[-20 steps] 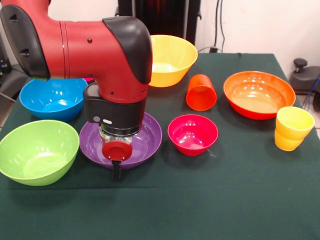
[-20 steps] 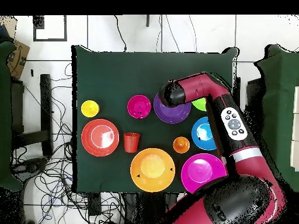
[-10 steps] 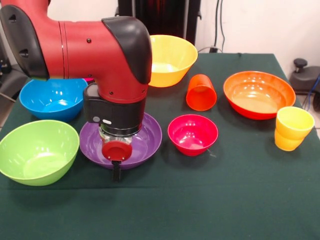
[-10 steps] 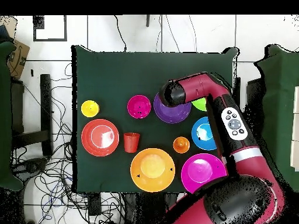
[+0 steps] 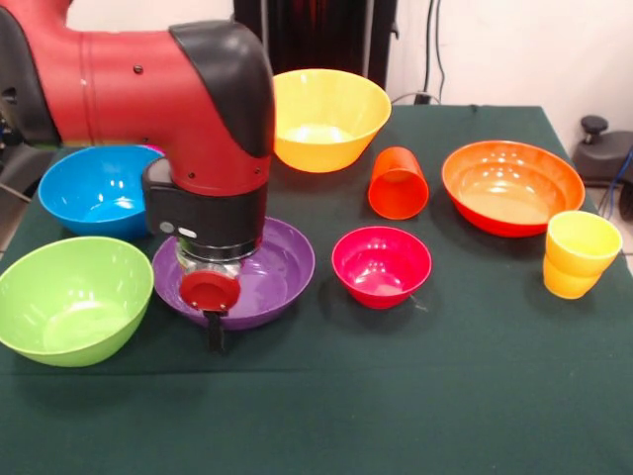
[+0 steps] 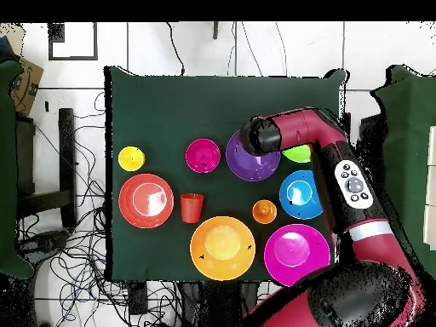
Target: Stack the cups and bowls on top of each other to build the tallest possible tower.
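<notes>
Seven bowls (image 6: 221,248) and three cups (image 6: 192,207) sit on one table (image 6: 170,102), with no tower built

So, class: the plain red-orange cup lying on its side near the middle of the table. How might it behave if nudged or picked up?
The red-orange cup lies tipped over, mouth toward the camera, so a sideways nudge would probably roll it, likely in a curve since it tapers. Its glossy plastic looks stiff, light and perhaps slippery. Standing upright, its small base could tip easily.

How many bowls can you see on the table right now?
7: green bowl, purple bowl under the gripper, blue bowl, yellow bowl, small red bowl, orange bowl, pink bowl by the base.
</notes>
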Available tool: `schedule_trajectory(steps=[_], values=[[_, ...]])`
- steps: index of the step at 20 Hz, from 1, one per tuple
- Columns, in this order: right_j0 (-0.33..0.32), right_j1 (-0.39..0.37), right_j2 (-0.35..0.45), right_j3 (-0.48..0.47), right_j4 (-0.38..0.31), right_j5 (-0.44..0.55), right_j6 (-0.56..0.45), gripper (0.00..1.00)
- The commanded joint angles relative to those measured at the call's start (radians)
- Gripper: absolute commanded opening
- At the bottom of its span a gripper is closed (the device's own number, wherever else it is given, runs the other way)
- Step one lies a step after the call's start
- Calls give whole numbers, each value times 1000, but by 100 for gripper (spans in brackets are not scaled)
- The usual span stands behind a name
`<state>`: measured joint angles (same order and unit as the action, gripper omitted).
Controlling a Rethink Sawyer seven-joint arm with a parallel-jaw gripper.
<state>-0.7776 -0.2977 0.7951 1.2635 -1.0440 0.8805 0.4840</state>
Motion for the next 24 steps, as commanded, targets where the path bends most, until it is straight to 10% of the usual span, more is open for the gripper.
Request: schedule_trajectory(steps=[1,24], values=[[-33,-55,-65,87,18,92,-291,0],[-87,-190,-47,168,135,242,-279,0]])
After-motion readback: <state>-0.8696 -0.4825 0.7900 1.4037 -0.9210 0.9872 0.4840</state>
